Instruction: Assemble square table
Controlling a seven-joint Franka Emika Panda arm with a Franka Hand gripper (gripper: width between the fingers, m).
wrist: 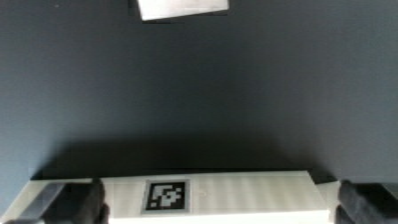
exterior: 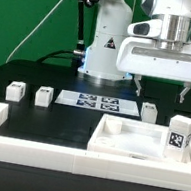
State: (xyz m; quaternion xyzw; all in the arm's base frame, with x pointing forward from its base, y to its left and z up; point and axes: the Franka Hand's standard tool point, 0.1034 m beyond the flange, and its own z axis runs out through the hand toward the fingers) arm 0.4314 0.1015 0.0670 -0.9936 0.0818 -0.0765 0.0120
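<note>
The square table's top, a white slab (exterior: 126, 142) with raised edges, lies at the front on the exterior view's right. One white leg (exterior: 181, 136) stands upright by its right corner, tag facing the camera. Three more small legs lie on the dark table: two on the left (exterior: 16, 91) (exterior: 43, 94) and one (exterior: 149, 111) beyond the slab. My gripper (exterior: 162, 93) hangs open above the slab's far edge. In the wrist view the slab's tagged edge (wrist: 205, 193) lies between the spread fingers (wrist: 64, 203) of the gripper (wrist: 210, 206), and neither finger visibly touches it.
The marker board (exterior: 97, 102) lies flat in front of the robot base (exterior: 103, 54). A long low white border wall (exterior: 2, 126) runs along the front and left. Another white piece (wrist: 183, 8) shows at the edge of the wrist view.
</note>
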